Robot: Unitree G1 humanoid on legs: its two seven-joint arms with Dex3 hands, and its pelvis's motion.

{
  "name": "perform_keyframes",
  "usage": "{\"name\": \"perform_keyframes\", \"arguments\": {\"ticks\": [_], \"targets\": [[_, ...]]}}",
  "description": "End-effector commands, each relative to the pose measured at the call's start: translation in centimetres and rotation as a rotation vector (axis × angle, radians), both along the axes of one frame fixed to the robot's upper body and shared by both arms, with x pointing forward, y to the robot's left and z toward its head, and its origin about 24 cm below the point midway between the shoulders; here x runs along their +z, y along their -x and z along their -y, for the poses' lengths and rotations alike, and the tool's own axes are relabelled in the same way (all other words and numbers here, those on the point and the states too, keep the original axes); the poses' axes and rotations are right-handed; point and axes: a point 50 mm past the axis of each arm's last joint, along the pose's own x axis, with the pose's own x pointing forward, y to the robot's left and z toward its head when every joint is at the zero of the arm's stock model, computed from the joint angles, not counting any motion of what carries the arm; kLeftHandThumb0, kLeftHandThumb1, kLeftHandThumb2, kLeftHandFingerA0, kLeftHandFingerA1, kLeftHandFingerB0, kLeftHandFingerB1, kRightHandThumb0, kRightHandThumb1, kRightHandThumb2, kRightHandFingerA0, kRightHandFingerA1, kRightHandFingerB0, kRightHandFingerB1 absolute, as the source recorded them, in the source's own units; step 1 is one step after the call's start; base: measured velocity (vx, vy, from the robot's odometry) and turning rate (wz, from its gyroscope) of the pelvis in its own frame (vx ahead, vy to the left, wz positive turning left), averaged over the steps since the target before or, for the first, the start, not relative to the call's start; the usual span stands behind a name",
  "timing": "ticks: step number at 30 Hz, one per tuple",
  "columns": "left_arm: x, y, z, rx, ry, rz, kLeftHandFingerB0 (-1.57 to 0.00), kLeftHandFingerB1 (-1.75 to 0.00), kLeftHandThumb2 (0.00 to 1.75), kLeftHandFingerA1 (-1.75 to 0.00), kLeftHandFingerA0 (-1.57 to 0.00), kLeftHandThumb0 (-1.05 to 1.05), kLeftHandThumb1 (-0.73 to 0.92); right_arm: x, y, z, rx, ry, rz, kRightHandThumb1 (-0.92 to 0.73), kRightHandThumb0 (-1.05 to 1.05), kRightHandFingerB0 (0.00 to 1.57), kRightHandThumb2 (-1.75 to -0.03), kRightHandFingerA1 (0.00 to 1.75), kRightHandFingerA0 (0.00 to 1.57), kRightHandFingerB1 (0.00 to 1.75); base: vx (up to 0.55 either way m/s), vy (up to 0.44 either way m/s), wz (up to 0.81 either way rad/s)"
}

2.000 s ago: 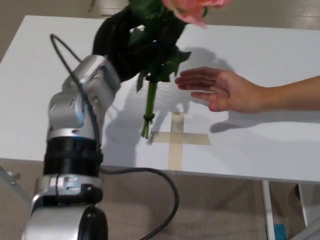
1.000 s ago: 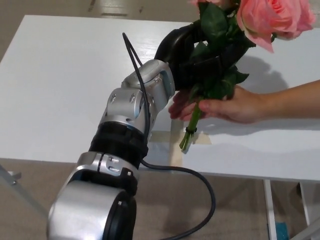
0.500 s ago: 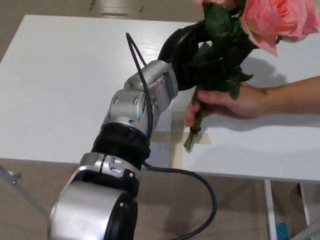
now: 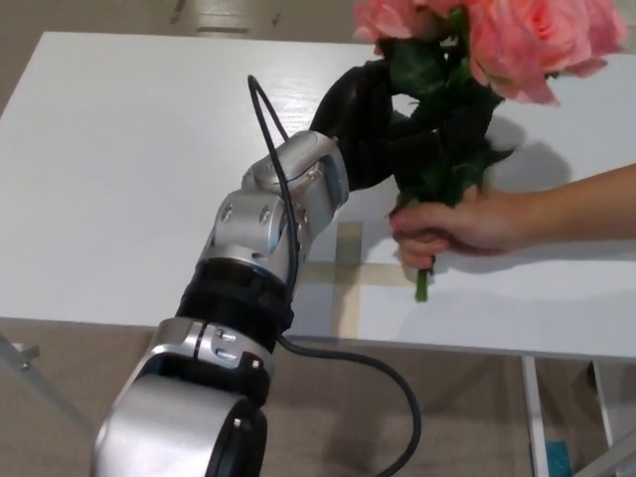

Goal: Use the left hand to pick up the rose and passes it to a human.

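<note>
A smooth white counter fills most of the view, matte with a faint sheen, its near edge running across the lower part of the picture above a beige floor; a cross of tan tape lies flat near that edge. The left robot hand — glossy black, rounded, on a silver jointed forearm with a black cable looping along it — is raised above the counter's far right portion with its fingers wrapped around the bunch of roses, though dark leaves hide how tightly they close. The roses have soft pink ruffled petals and thin green stems. A person's hand, reaching in from the right edge, is clenched on the stems just below the robot hand — stem tips poking out beneath the fist. The right robot hand does not show.
</note>
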Motion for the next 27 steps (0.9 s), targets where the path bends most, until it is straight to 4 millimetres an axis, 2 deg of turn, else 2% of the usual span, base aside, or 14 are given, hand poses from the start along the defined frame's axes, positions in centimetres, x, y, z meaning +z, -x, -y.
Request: {"name": "perform_keyframes", "arguments": {"ticks": [1,3,4,10,12,15,19,21,27], "targets": [[-1.3,0.6,0.3,-0.178,-0.097,0.016,0.00,-0.10,0.76,0.00,0.00,-0.74,0.43,-0.2,0.5,0.0,-0.003,-0.001,-0.020,-0.66,-0.47,0.60,-0.60,0.47,0.71,0.43,0.00,0.000,0.00],[-1.3,0.6,0.3,-0.181,-0.098,0.017,0.00,-0.10,0.76,0.00,0.00,-0.74,0.43,-0.2,0.5,0.0,-0.003,-0.001,-0.020,-0.66,-0.47,0.60,-0.60,0.47,0.71,0.43,0.00,0.000,0.00],[-1.4,0.7,-0.1,-0.224,-0.176,0.040,0.00,-0.03,0.58,0.00,0.00,-0.87,0.51,-0.3,0.9,0.4,-0.005,0.004,-0.029,-0.66,-0.47,0.60,-0.60,0.47,0.72,0.43,0.00,0.000,0.00],[-1.4,0.7,-0.6,-0.233,-0.209,0.038,0.00,-0.01,0.57,0.00,0.00,-0.82,0.50,-0.3,1.0,0.4,-0.001,0.006,-0.033,-0.66,-0.47,0.60,-0.60,0.47,0.72,0.43,0.00,0.000,0.00],[-2.6,1.4,-1.9,-0.242,-0.227,0.019,0.00,-0.01,0.56,0.00,0.00,-0.77,0.49,-0.8,2.5,0.5,0.010,0.012,-0.069,-0.66,-0.47,0.59,-0.60,0.47,0.71,0.43,0.00,0.000,0.00],[-1.7,1.1,-2.8,-0.233,-0.276,0.032,0.00,-0.01,0.56,0.00,0.00,-0.76,0.50,-0.6,1.8,0.4,0.007,0.007,-0.060,-0.66,-0.46,0.60,-0.60,0.47,0.72,0.43,0.00,0.000,0.00],[-1.6,1.2,-3.7,-0.240,-0.304,0.033,0.00,-0.01,0.56,0.00,0.00,-0.75,0.50,-0.7,2.0,0.3,0.013,0.008,-0.067,-0.67,-0.46,0.60,-0.60,0.47,0.73,0.43,0.00,0.000,0.00],[-0.9,0.8,-4.8,-0.257,-0.334,0.059,0.00,0.00,0.56,0.00,0.00,-0.74,0.49,-0.5,1.4,0.3,0.013,0.007,-0.057,-0.67,-0.46,0.60,-0.60,0.47,0.73,0.43,0.00,0.000,0.00],[0.1,0.7,-6.9,-0.291,-0.423,0.099,0.00,0.00,0.56,0.00,0.00,-0.75,0.50,-0.6,1.7,0.4,0.008,0.005,-0.060,-0.67,-0.46,0.60,-0.60,0.47,0.73,0.43,0.00,0.000,0.00]]}}
